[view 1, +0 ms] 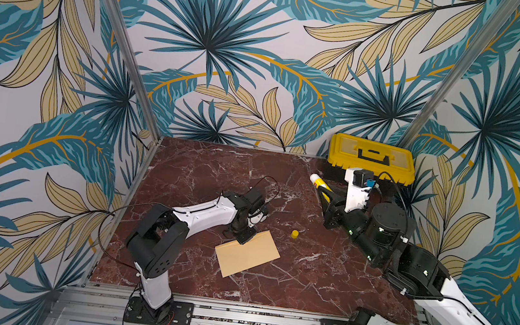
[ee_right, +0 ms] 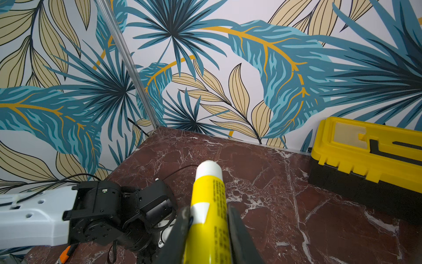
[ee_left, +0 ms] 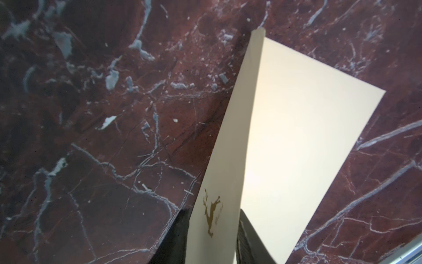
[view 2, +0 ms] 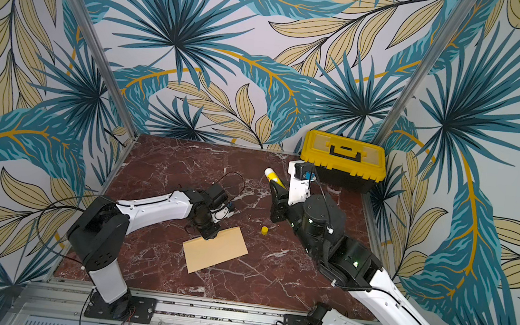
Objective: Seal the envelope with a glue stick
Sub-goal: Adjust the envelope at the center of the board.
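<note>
The tan envelope point(view 1: 250, 258) point(view 2: 217, 249) lies flat near the middle of the marble table, plain face visible in both top views. My left gripper point(view 1: 244, 237) point(view 2: 209, 233) points down at its far left edge. In the left wrist view the lifted flap point(ee_left: 228, 160), bearing a small dark mark point(ee_left: 212, 212), stands between the gripper's point(ee_left: 212, 211) two dark fingers, which are still apart. My right gripper point(view 1: 326, 195) point(view 2: 277, 189) point(ee_right: 208, 208) hovers at the back right, shut on the uncapped yellow glue stick point(view 1: 319, 182) point(view 2: 273, 176) point(ee_right: 209, 182), white tip up.
The glue stick's yellow cap point(view 1: 294, 234) point(view 2: 264, 230) stands on the table point(view 1: 200, 169) right of the envelope. A black toolbox with a yellow lid point(view 1: 372, 157) point(view 2: 344, 153) point(ee_right: 365, 148) sits in the back right corner. Patterned walls close in three sides.
</note>
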You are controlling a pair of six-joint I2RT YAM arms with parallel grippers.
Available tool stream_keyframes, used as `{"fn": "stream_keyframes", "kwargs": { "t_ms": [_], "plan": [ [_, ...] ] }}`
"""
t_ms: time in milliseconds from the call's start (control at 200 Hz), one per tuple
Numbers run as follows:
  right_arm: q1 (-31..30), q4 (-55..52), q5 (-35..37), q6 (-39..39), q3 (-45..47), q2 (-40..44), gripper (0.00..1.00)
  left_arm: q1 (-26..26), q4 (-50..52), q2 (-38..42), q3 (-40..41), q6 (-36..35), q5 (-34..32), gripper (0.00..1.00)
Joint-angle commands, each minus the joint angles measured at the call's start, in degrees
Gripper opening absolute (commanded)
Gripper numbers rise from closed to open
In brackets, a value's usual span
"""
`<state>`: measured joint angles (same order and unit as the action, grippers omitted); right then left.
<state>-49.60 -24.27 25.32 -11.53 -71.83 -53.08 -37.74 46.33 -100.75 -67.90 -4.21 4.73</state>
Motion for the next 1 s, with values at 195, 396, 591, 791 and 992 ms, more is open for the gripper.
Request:
{"fn": "stream_keyframes", "kwargs": {
  "t_ms": [195,396,591,791,992],
  "plan": [
    [-0.1,-2.5,0.4,-0.4,-0.1,-0.9,0.00,0.3,-3.9,1.6,0.9,7.3,3.5,0.20],
    [0.0,-9.2,-1.3,-0.6,-3.9,-4.8,0.00,0.5,-8.0,3.8,4.0,14.3,7.0,0.16],
    [0.9,-16.7,-8.0,-1.0,-8.8,-10.6,0.00,1.4,-13.0,5.2,7.4,20.3,10.3,0.14],
    [2.2,-25.5,-18.9,-2.3,-15.2,-19.6,0.00,3.1,-19.8,6.8,12.3,25.5,14.2,0.14],
    [3.1,-32.5,-25.3,-6.7,-19.5,-29.5,0.00,5.5,-27.4,6.9,17.3,28.5,19.9,0.20]
  ]
}}
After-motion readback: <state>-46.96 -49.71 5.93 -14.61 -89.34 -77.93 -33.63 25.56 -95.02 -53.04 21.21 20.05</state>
